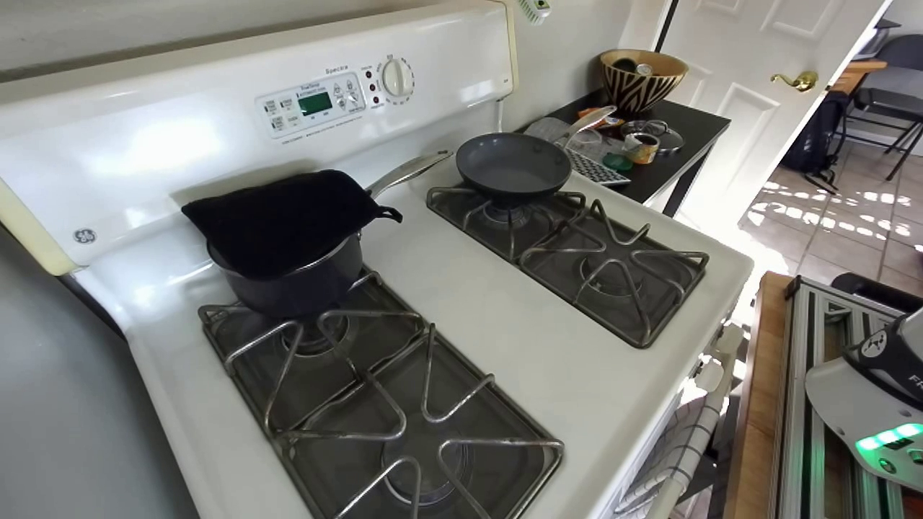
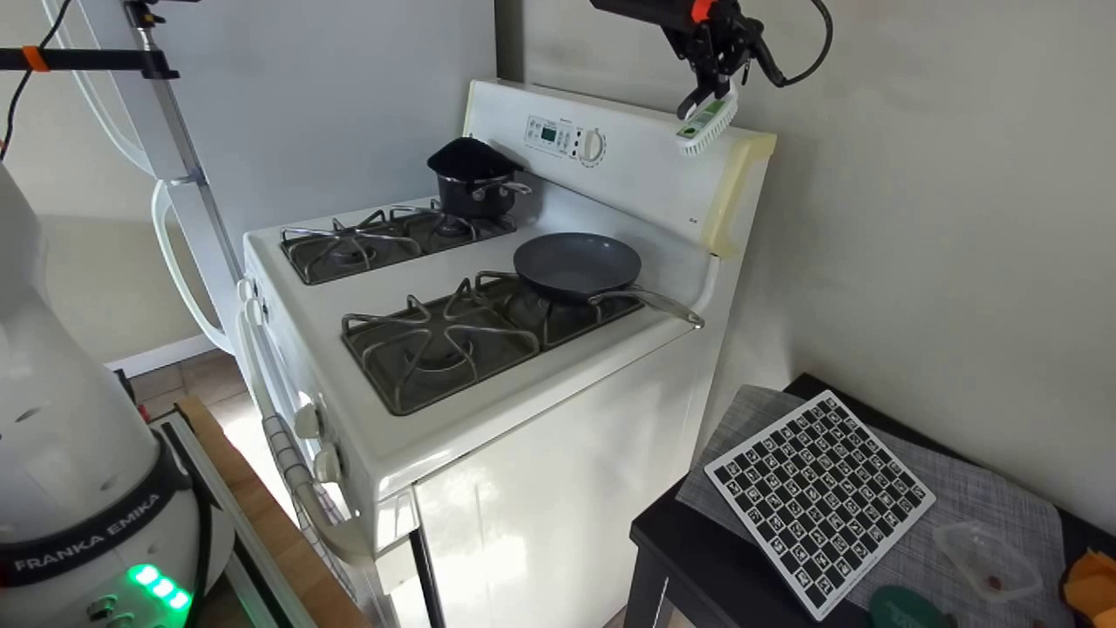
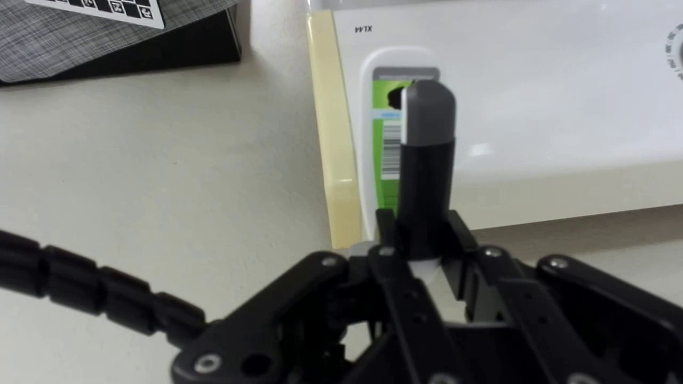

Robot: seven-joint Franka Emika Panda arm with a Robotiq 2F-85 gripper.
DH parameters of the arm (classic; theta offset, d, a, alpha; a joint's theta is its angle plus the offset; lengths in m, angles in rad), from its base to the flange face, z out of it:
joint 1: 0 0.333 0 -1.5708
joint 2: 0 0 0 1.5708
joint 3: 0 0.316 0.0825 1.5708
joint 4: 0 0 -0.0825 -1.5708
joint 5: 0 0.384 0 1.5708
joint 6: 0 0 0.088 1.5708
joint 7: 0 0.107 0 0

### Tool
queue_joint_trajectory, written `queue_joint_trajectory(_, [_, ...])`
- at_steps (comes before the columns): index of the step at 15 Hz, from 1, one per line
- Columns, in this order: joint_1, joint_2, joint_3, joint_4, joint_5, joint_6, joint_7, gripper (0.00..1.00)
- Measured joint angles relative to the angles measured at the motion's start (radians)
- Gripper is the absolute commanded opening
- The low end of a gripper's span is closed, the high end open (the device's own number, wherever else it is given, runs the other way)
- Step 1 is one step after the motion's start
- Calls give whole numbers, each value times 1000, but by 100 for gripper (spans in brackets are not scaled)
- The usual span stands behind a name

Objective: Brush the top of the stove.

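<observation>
The top of the stove (image 1: 490, 310) shows in both exterior views as a white surface with two black grate sections and a plain centre strip (image 2: 401, 279). The brush (image 2: 715, 120) hangs well above it, in front of the right end of the control panel. In the wrist view, the brush (image 3: 388, 144) shows a white body with a green label, partly covered by its dark handle. My gripper (image 3: 424, 228) is shut on that handle. An exterior view catches only the brush (image 1: 535, 10) at its top edge; the gripper (image 2: 712, 92) shows in an exterior view.
A dark pot (image 1: 288, 285) topped with a black cloth stands on a back burner. The grey skillet (image 2: 577, 266) occupies another, its handle reaching past the stove's side. The upright control panel (image 2: 636, 166) and wall stand behind. Beside the stove is a black table (image 2: 689, 541) with a patterned board (image 2: 819, 506).
</observation>
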Motion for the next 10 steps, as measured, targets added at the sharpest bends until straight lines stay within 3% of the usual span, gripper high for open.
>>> queue_joint_trajectory(10, [-11, 98, 24, 86, 70, 20, -38, 4])
